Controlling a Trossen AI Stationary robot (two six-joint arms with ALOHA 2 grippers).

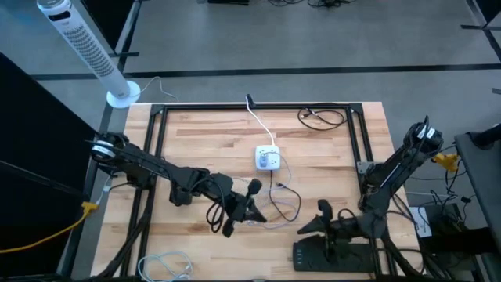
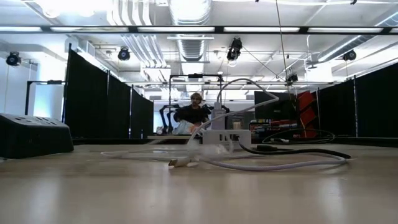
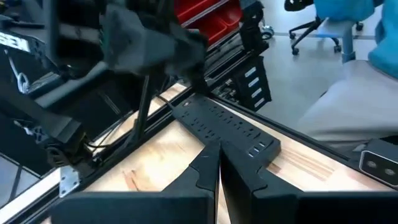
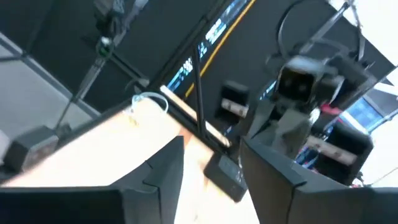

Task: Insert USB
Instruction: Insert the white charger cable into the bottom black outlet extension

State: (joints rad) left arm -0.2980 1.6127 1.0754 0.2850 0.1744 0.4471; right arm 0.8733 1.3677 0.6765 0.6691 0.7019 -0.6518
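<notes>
A white charger block sits mid-table, and its white lead runs to the far edge. In the low view the block stands behind loose white and black cables. A USB plug lies on the table at the end of the white cable. My left gripper hovers near the cable loops, shut with nothing between its fingers. My right gripper is above the near part of the table, facing the left arm. It is open and empty.
A black power strip lies at the near edge under the right arm and also shows in the left wrist view. A black cable coil is at the far right, and a white coil at the near left. A black frame borders the table. A person sits far behind.
</notes>
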